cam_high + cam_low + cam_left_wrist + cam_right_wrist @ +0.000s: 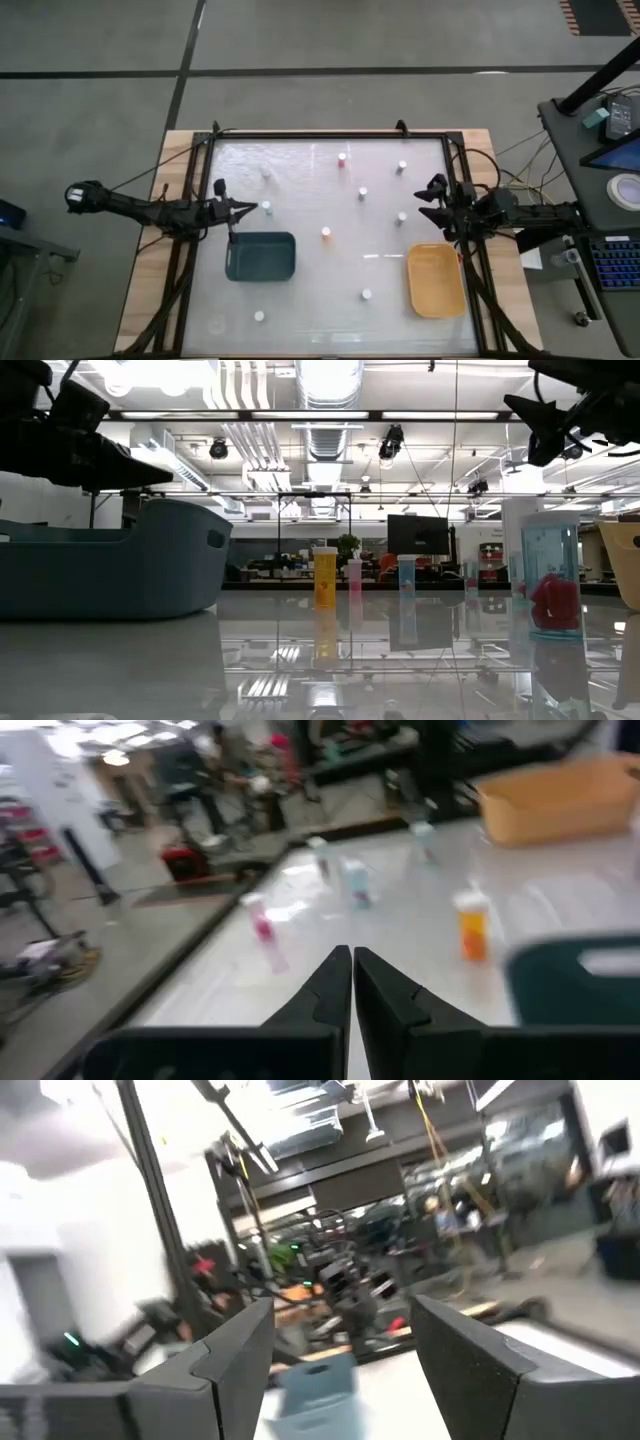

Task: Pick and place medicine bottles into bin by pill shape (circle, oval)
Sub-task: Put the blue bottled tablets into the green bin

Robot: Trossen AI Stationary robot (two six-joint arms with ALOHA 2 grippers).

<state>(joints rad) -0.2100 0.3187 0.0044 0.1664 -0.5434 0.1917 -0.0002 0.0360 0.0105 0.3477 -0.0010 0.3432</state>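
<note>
no bottle was yet held: the left gripper (243,208), fingers pressed together, hovered at the teal tray's (260,257) 11 o'clock. the right gripper (432,203), fingers wide, waited at the yellow tray's (435,280) 12 o'clock. next, probably, opening over the white-capped bottle (266,207) just beside the left fingertips.

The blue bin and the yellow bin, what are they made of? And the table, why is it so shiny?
The teal bin and the yellow-orange bin look like smooth moulded plastic: rounded corners, one even colour. The table seems glossy, maybe coated or glass-like: in the low view an orange bottle mirrors in it.
</note>
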